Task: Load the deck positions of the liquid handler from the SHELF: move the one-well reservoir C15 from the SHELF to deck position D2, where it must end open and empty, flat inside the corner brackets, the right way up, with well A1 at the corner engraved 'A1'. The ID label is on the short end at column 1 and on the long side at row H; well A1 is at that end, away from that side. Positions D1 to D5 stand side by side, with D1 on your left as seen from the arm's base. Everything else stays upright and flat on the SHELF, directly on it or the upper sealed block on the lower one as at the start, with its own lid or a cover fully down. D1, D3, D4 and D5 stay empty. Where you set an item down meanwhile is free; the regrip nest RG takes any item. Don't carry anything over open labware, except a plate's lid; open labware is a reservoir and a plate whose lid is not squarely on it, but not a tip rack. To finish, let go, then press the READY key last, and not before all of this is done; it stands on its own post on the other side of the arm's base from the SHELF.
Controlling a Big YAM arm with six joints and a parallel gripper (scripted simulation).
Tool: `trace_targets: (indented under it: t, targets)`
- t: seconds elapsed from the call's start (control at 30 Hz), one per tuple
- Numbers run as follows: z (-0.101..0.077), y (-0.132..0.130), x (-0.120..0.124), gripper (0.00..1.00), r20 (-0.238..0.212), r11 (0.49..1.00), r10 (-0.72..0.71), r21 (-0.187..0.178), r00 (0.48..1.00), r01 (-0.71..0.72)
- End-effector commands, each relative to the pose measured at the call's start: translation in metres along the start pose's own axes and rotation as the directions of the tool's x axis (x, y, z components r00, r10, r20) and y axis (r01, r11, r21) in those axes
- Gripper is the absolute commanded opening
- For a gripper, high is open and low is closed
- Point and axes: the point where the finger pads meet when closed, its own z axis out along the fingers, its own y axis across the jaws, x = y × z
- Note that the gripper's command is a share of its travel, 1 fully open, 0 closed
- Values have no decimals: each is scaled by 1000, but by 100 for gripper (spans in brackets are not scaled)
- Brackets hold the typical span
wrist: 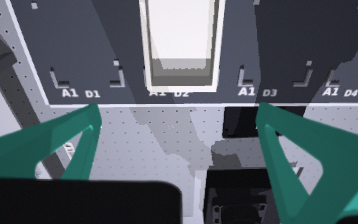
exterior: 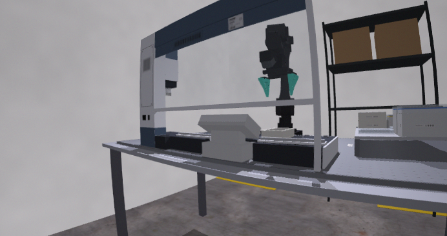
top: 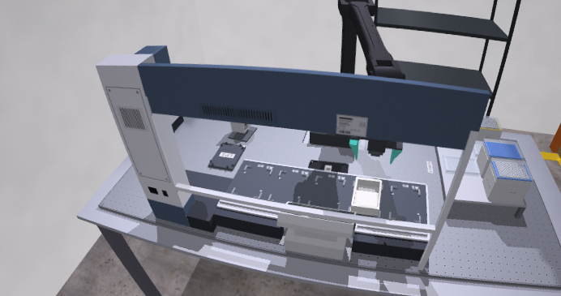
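Reservoir C15, a white one-well trough, sits on the dark deck of the liquid handler in the position engraved D2, its near short end lying between the corner brackets there; the wrist view looks into its open well, which shows only pale floor and shaded walls, and it sits the right way up. Whether its ID label faces the A1 corner cannot be told, as no label is legible. Beside it, D1, D3 and D4 show only bare brackets and their engraved marks. The gripper hangs above the table well apart from the reservoir, set back toward the arm's base over the dotted table top, its green fingers spread to their widest with nothing between them. In the top view the fingers peek out just under the blue gantry beam, behind the deck, and the black arm rises behind that beam. At the far right of the table the SHELF carries two grey blocks with blue tops and a clear lidded plate. A dark nest plate with a white label lies on the table left of the deck, behind it. A black shelf rack with two brown boxes stands beyond the table.
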Motion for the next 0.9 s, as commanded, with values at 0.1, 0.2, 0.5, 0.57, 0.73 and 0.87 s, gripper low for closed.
trace_targets:
  t: [0.1,0.2,0.5,0.57,0.73,0.87]
  targets:
    - [-28,-3,-12,100,59,1000,-2,-18,998,3]
    - [-16,-9,9,0,25,998,61,-11,998,-61]
    - [-16,-1,47,0,20,984,177,-12,984,-177]
    - [-16,-1,57,0,19,976,216,-13,976,-216]
    - [-16,-2,82,0,16,950,313,-13,950,-312]
    - [-16,-2,92,0,15,937,350,-13,937,-350]
